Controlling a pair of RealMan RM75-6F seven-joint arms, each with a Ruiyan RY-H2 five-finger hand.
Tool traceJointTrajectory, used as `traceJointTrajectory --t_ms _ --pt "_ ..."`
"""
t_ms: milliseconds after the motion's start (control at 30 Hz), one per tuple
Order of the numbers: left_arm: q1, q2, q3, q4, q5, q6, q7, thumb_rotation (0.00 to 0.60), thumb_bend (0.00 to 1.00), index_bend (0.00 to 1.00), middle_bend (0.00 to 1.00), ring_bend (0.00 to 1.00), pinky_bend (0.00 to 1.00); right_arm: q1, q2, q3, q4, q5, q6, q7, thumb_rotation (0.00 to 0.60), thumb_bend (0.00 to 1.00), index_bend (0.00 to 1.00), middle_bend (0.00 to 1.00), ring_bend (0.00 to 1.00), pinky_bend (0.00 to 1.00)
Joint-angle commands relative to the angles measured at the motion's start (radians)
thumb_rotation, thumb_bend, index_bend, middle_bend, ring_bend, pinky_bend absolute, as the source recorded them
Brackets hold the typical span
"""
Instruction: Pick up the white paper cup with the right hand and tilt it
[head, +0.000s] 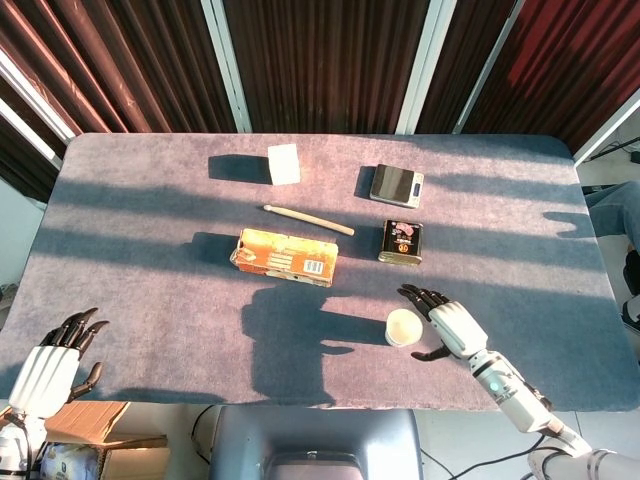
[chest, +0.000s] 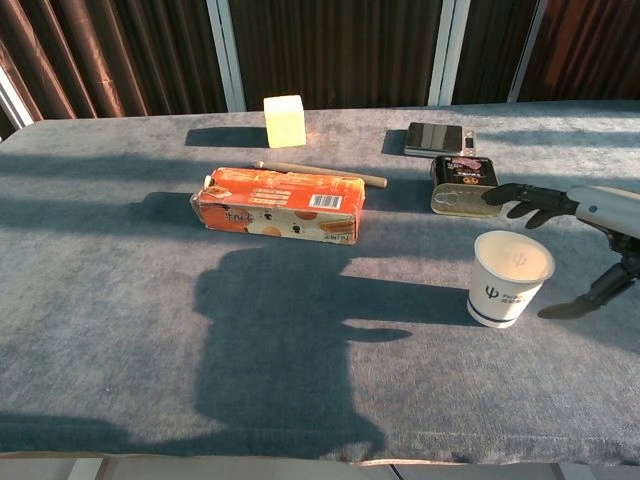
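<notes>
The white paper cup (head: 403, 327) (chest: 508, 277) stands upright near the table's front edge, right of centre, its mouth facing up. My right hand (head: 443, 322) (chest: 585, 225) hovers just to the right of the cup with its fingers spread and holds nothing. Its dark fingertips reach past the cup's far side and the thumb points toward the cup's near side. No contact with the cup shows. My left hand (head: 50, 360) hangs off the table's front left corner, fingers apart and empty.
An orange carton (head: 283, 256) (chest: 279, 204) lies at mid-table, a thin wooden stick (head: 308, 219) behind it. A dark tin (head: 400, 241) (chest: 466, 185) sits just behind the cup, a small scale (head: 397, 185) farther back, a pale cube (head: 284, 163) at the rear.
</notes>
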Motion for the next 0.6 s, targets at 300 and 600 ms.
traceJointTrajectory --t_ms 300,600 --pt "0.001 0.001 0.000 0.000 0.001 0.001 -0.003 0.600 0.40 0.21 0.07 0.10 0.29 0.002 -0.150 0.020 0.179 -0.004 0.099 0.022 0.600 0.21 0.61 0.48 0.54 0.65" --pt "0.000 0.000 0.001 0.000 -0.003 -0.007 0.004 0.600 0.40 0.21 0.07 0.10 0.29 -0.011 -0.178 0.029 0.262 -0.035 0.237 -0.010 0.600 0.21 0.65 0.51 0.57 0.68"
